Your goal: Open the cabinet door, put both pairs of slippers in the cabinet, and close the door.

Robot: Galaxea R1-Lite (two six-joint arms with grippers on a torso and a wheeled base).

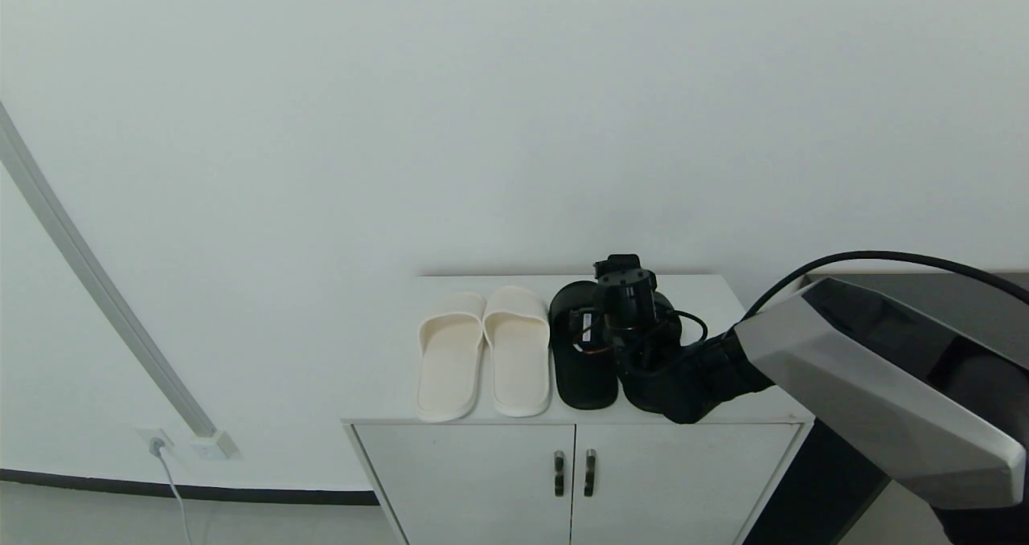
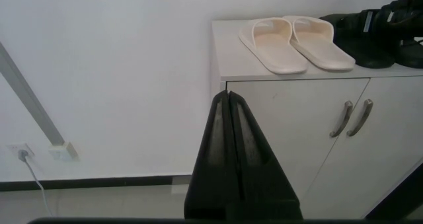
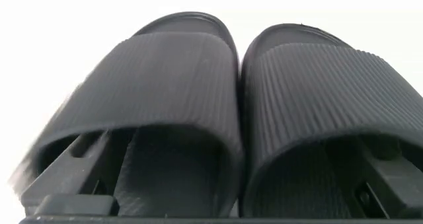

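A pair of black slippers [image 1: 580, 368] lies on top of the white cabinet [image 1: 579, 424], right of a pair of cream slippers [image 1: 482, 356]. My right gripper [image 1: 621, 328] is down on the black pair. In the right wrist view it is open [image 3: 225, 184], with one finger [image 3: 69, 174] under the strap of one black slipper [image 3: 152, 78] and the other under the strap of its mate [image 3: 324, 85]. My left gripper [image 2: 229, 115] is shut and empty, off the cabinet's left side a little higher than its top. Both cabinet doors [image 1: 482, 481] are closed.
Two dark door handles [image 1: 574, 473] sit side by side at the middle of the cabinet front. The cabinet stands against a white wall. A slanted cable duct [image 1: 96, 288] runs down to a wall socket [image 1: 157, 440] at the left.
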